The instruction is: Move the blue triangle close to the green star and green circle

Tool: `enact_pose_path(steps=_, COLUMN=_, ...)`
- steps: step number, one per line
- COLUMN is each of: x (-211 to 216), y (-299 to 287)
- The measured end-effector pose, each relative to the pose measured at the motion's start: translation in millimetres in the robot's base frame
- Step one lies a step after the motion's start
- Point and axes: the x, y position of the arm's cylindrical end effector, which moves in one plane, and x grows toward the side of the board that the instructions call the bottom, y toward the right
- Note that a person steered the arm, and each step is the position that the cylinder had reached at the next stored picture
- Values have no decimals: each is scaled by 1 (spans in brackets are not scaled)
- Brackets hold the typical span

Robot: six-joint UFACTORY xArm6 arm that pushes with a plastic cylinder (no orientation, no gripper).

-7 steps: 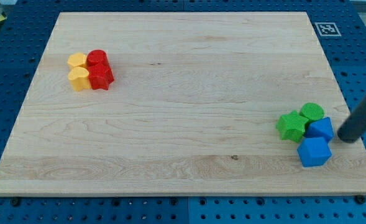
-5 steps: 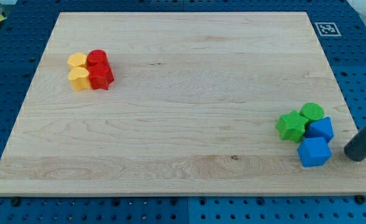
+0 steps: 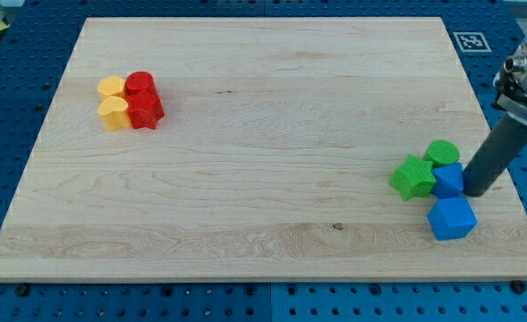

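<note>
The blue triangle [image 3: 447, 180] lies near the board's right edge, touching the green star [image 3: 412, 176] on its left and the green circle [image 3: 442, 153] above it. My tip [image 3: 474, 191] rests against the blue triangle's right side. A blue cube [image 3: 452, 218] sits just below the triangle, toward the view's bottom.
A cluster of two yellow blocks [image 3: 113, 102] and two red blocks [image 3: 143, 99] sits at the upper left of the wooden board [image 3: 245, 152]. A fiducial marker [image 3: 470, 41] is at the board's top right corner. The board's right edge is close to the tip.
My tip moved left from beyond the blue blocks to the blue triangle's right side. The triangle, green star and green circle shifted slightly left and up; the blue cube stayed.
</note>
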Motion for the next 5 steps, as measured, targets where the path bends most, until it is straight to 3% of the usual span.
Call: enact_pose_path(steps=5, x=-44, y=-6)
